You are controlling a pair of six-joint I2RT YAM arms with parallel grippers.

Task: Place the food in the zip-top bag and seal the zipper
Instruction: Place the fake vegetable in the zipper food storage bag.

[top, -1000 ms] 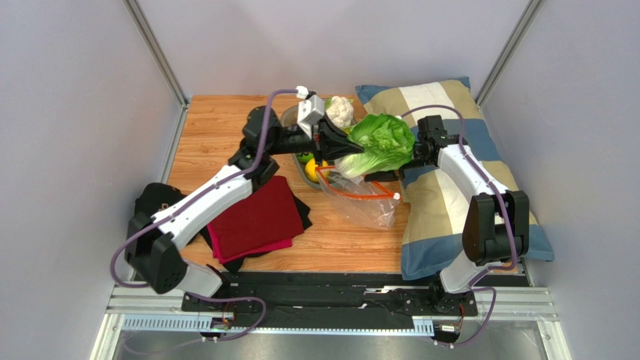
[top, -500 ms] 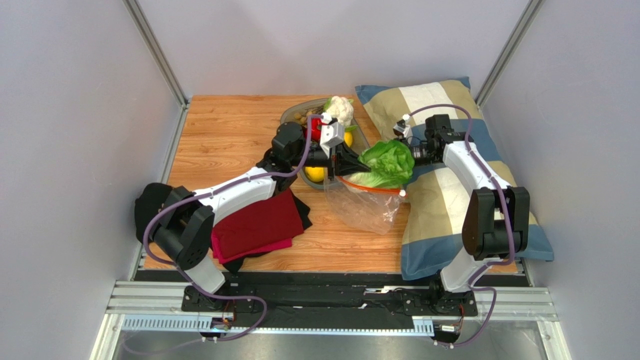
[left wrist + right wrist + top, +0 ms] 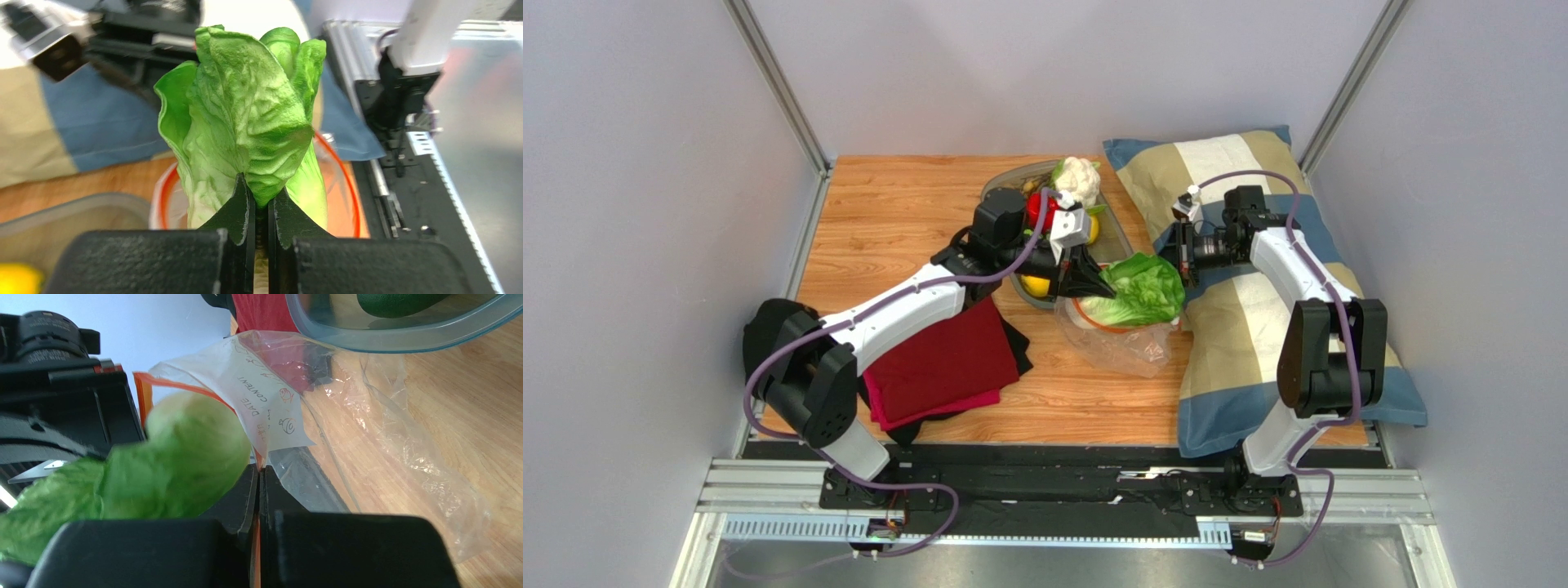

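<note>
Within the last second, your left gripper (image 3: 1081,272) brings the cabbage (image 3: 1143,288) down from above the tray (image 3: 1114,228) to the mouth of the zip-top bag (image 3: 1127,347), which lies at 5 o'clock from the tray. Its jaws are pinched tight on the cabbage near the stem end. Your right gripper (image 3: 1183,251), at 2 o'clock from the bag, is clamped on the zipper (image 3: 142,395), holding the mouth open. 1 item looks nearly in. The cauliflower (image 3: 1079,179) and yellow fruit (image 3: 1038,284) wait on the tray.
</note>
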